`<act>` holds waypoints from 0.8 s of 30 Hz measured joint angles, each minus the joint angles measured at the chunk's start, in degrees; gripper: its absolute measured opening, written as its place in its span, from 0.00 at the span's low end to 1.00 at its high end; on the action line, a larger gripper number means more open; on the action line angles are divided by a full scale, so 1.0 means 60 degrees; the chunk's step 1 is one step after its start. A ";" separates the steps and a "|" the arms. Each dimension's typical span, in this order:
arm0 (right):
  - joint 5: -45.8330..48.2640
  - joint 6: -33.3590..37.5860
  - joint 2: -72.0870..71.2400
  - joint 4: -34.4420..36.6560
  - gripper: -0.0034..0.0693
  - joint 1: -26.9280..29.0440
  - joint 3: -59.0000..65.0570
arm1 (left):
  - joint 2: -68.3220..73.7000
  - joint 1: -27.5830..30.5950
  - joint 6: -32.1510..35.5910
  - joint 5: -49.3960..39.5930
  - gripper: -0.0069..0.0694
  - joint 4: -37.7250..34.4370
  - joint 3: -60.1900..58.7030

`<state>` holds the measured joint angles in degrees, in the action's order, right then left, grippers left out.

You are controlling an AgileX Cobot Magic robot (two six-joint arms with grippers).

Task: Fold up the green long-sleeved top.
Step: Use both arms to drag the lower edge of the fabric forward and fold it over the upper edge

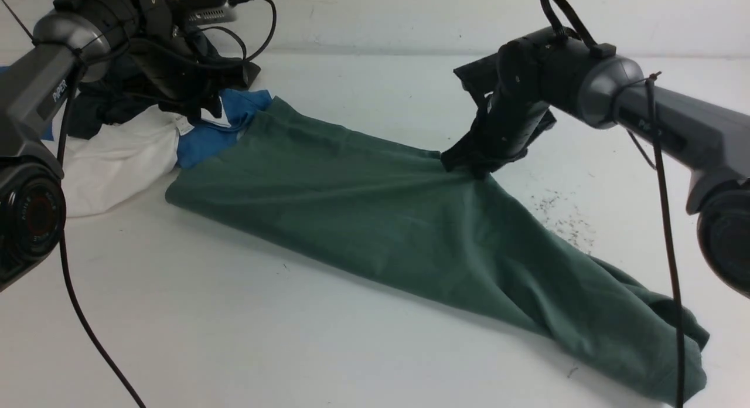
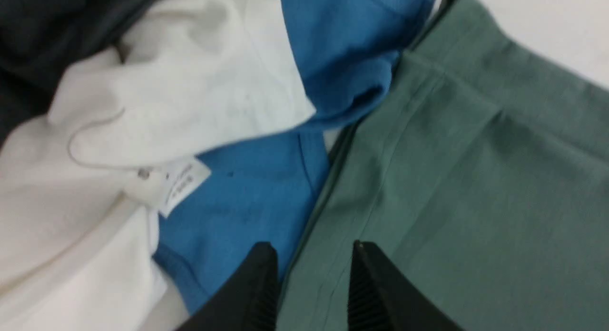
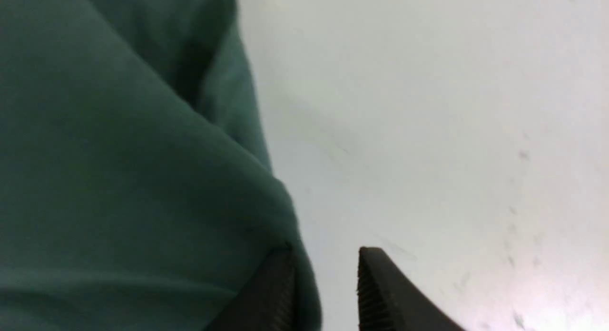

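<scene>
The green long-sleeved top lies as a long folded band across the white table, from far left to near right, bunched at its near right end. My left gripper is open above the top's far left edge, where it meets a blue garment; nothing sits between its fingers. In the front view that gripper is mostly lost against dark clothes. My right gripper rests at the top's far edge near the middle. It is open, with a fold of the green cloth bulging beside one finger and bare table beyond.
A white shirt with a label, a blue garment and a dark garment are piled at the far left, touching the top's corner. Dark specks dot the table at the right. Arm cables hang on both sides.
</scene>
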<state>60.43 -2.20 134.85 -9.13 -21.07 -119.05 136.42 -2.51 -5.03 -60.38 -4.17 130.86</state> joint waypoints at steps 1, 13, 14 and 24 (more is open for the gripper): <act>0.0221 -0.0178 0.0000 -0.0183 0.35 0.0000 0.0000 | -0.0023 0.0000 0.0138 -0.0348 0.32 0.0078 0.0000; 0.1736 -0.0097 -0.1487 0.0087 0.49 0.0003 0.0000 | -0.0469 0.0008 0.1820 -0.1723 0.09 0.0077 0.0009; 0.1741 -0.0040 -0.1672 0.0232 0.44 0.0003 0.0000 | -0.0469 0.0008 0.1932 -0.1731 0.09 -0.0004 0.0009; 0.1757 0.0181 -0.4526 0.1225 0.03 0.0003 0.3254 | -0.0187 0.0008 0.3238 -0.1740 0.09 -0.1388 0.0009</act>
<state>70.97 -1.11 107.70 -1.78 -21.06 -99.53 135.30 -2.46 14.39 -70.82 -12.50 130.91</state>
